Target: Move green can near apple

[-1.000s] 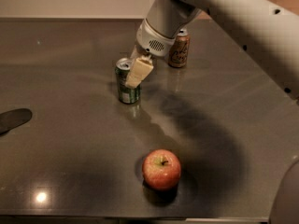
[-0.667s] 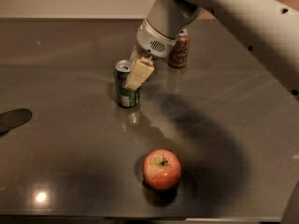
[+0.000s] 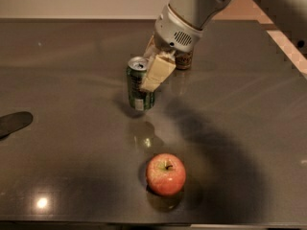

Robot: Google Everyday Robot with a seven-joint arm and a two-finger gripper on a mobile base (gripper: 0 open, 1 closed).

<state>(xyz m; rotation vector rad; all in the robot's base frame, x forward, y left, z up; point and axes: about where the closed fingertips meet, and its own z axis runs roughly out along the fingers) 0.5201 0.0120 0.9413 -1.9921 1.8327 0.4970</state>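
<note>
Just above the dark, glossy table [image 3: 67, 71] the green can [image 3: 137, 91] is held upright left of the middle, its silver top with the tab facing up and a small pale label patch low on its front. The gripper [image 3: 147, 75] comes down from the upper right on a grey arm [image 3: 189, 8] and is closed on the green can near its top. One pale, cream-coloured pad [image 3: 158, 72] lies against the can's right front side, and the other side of the grip is hidden behind the can. The can's base sits just above the table; a dark shadow lies close around its foot, and a faint reflection shows below it on the table. The apple [image 3: 166, 174], red with yellowish patches and a short stem, sits nearer the front edge. It is below and slightly right of the green can, well apart from it, with bare table between them. A brown can [image 3: 184, 61] stands behind the gripper, mostly covered by the wrist, just beside the green can's far right. At the left edge lies a flat dark object [image 3: 14, 122], far from both the can and the apple. The arm's broad shadow falls across the table right of the apple.
</note>
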